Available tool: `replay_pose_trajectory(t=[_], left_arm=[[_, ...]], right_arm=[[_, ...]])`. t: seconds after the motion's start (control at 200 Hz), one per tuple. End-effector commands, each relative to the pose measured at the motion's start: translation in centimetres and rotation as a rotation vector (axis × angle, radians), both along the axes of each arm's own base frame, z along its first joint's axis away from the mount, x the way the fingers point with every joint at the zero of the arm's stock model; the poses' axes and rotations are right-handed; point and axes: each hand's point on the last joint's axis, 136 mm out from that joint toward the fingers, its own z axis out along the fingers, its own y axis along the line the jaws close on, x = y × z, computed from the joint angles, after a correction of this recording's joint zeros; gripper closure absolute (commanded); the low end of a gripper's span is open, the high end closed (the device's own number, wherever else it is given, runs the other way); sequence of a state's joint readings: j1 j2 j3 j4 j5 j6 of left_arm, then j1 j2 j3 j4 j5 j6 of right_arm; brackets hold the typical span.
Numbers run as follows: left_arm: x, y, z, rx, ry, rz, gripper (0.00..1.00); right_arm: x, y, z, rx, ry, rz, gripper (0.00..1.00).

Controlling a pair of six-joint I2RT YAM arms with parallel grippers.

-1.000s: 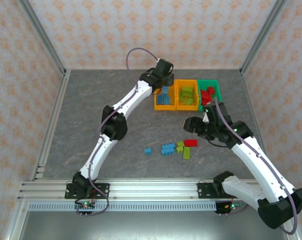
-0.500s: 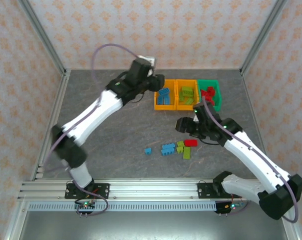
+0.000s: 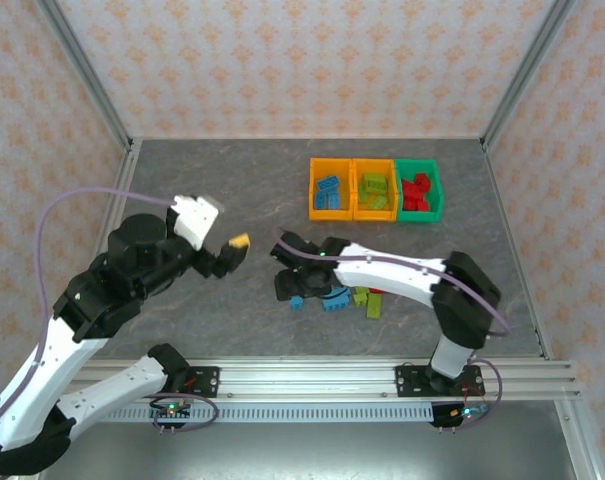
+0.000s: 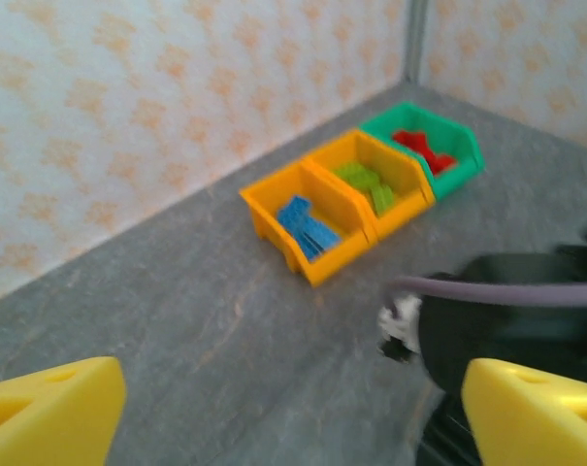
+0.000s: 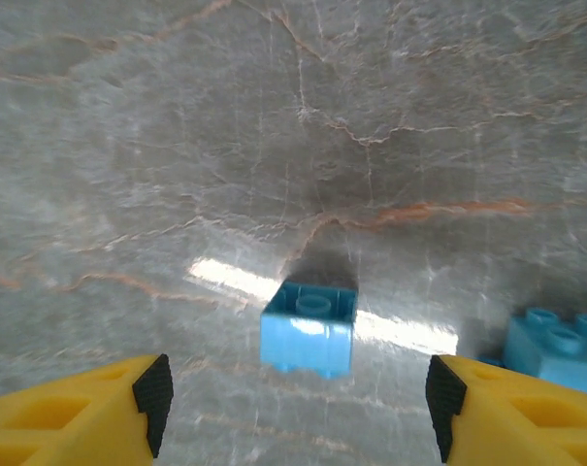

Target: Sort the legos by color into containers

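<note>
Sorting appears mostly done: the containers (image 3: 353, 190), well ahead of the empty, wide-spread left gripper (image 4: 288, 413), each hold one colour, while several loose legos (image 3: 336, 298) remain on the bench (image 3: 212, 180), one blue brick (image 5: 308, 328) lying just ahead of the empty, parted right gripper (image 5: 298, 408).

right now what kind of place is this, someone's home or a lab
Most likely a robot lab test cell, not a home: two robot arms bolted to a metal rail, a table boxed in by patterned panels on metal framing, and three small bins holding sorted legos.
</note>
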State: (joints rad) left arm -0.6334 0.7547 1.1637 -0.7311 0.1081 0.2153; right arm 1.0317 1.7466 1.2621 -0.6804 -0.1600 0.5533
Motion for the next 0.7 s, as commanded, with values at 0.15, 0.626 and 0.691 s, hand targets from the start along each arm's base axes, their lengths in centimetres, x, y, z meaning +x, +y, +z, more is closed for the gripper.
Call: replay_pose_trajectory(t=[0.15,0.626,0.691], left_arm=[[-3.1,-0.7,-7.5,0.243,-0.091,-0.273,0.0],[-4.5,-1.7,-9.0,0.264,-0.1,-0.389,0.0],[-4.5,-1.8,-9.0,0.262,-0.104,-0.392,0.0]], right_arm=[[0.6,-0.6,-3.8,-0.197,-0.001,0.024,0.36],[0.5,-0.6,-1.3,-0.124,-0.026,-0.011,0.72],[1.7,-1.1,0.7,-0.096,-0.076,-0.047,0.73]])
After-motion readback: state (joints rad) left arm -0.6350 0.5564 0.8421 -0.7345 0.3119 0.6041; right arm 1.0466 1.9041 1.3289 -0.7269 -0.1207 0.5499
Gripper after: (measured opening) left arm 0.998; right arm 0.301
